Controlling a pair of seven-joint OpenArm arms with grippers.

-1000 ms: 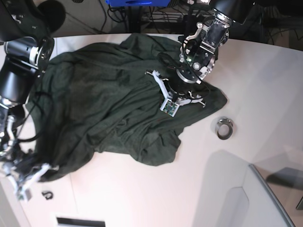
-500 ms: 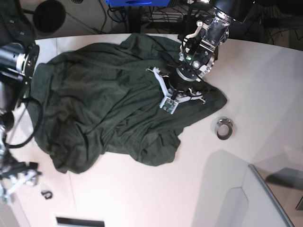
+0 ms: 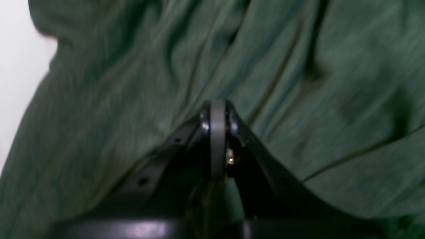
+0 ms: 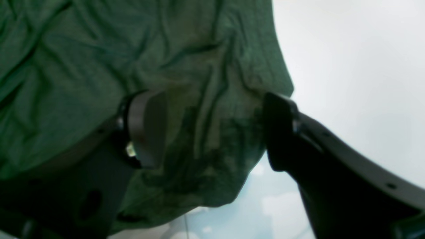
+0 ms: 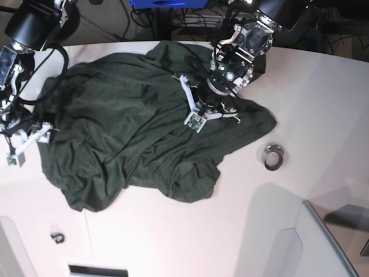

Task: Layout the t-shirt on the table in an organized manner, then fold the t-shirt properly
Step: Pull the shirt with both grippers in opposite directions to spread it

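The dark green t-shirt [image 5: 132,133] lies crumpled over the middle and left of the white table [image 5: 173,242]. My left gripper [image 5: 209,109] sits over the shirt's right part. In the left wrist view its fingers [image 3: 217,113] are shut tip to tip above wrinkled cloth [image 3: 298,66], with no cloth visibly pinched. My right gripper [image 5: 26,144] hangs at the shirt's left edge. In the right wrist view it [image 4: 212,129] stands open, and a loose corner of the shirt [image 4: 199,66] lies under the gap between its fingers, with bare table [image 4: 348,49] beside it.
A small metal ring [image 5: 273,156] lies on the table right of the shirt. A tiny black hook [image 5: 56,236] sits near the front left. A grey raised panel [image 5: 311,231] fills the lower right corner. Cables and a blue item [image 5: 155,3] lie beyond the far edge.
My right gripper opened, let go of the shirt's front-left edge and moved up the left side. The released cloth dropped flat. My left gripper shifted slightly up and left, still shut.
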